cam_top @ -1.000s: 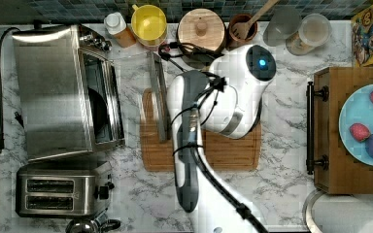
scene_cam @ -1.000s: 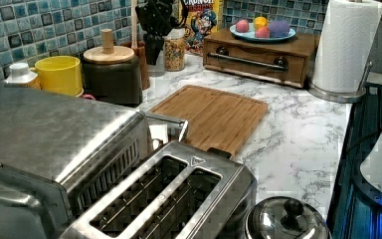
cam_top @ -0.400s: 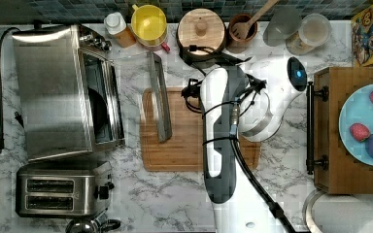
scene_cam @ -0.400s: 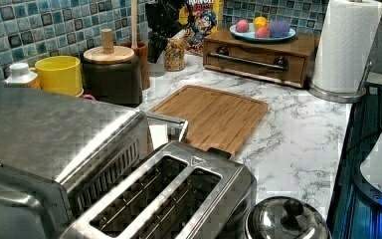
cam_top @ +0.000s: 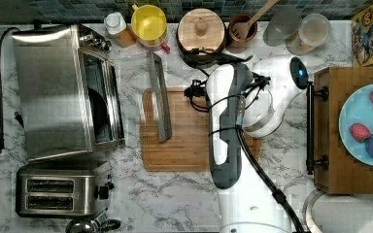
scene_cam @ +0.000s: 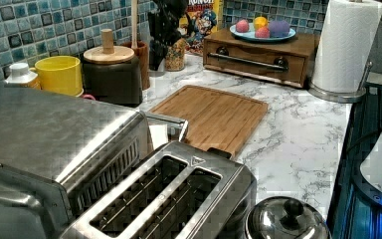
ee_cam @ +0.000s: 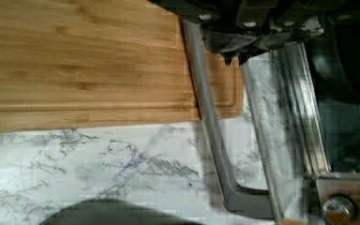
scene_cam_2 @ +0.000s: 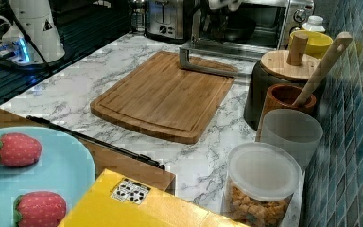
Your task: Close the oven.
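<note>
Marble-patterned worktop carries everything here, white with grey veining. Largest on it is the white robot arm, which rises from the worktop's near edge in the top view and reaches over the bamboo cutting board at the middle. The oven, a brushed-steel box, stands at the worktop's left edge in the top view, toward the back, its black cord running down its outer side. Its glass door is dropped fully open and lies flat toward the middle of the worktop, the long bar handle resting over the cutting board's left edge in the top view. A dark pan sits inside the cavity, seen in the right view. A wooden drawer box stands at the worktop's right edge in the top view, bearing a pale blue plate of toy fruit. A two-slot toaster stands just in front of the oven. Along the back edge are a yellow mug, a dark pot with a wooden lid and a brown cup holding a wooden spoon. The gripper hangs well above the cutting board's back edge, to the right of the door handle in the top view; whether its fingers are apart or together I cannot tell.
</note>
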{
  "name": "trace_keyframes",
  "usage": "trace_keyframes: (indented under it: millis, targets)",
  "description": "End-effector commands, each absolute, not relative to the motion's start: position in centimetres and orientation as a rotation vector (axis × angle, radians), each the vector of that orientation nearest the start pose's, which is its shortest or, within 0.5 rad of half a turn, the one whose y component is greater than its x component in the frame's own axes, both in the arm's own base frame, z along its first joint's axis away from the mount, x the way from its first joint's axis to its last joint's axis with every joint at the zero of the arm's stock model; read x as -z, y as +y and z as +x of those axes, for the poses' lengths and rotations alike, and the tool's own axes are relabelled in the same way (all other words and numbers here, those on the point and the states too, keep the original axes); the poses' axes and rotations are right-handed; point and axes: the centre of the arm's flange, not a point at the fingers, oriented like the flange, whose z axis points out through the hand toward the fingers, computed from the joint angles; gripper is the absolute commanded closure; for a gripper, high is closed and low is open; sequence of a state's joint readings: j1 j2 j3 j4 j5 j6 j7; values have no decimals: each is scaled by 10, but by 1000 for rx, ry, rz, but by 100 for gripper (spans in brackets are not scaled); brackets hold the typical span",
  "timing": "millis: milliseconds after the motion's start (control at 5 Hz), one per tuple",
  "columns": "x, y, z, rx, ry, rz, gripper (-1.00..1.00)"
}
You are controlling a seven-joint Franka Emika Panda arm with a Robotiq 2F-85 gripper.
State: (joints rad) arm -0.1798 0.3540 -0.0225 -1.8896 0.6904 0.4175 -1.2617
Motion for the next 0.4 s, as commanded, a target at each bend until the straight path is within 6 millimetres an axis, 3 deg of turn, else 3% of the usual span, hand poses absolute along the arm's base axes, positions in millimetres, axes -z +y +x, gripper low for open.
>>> trace_keyframes:
  millis: [200, 400]
  targets:
    - [-274, -75, 630, 69, -12, -2330, 100]
    - [-263, -63, 637, 77, -66, -2334, 100]
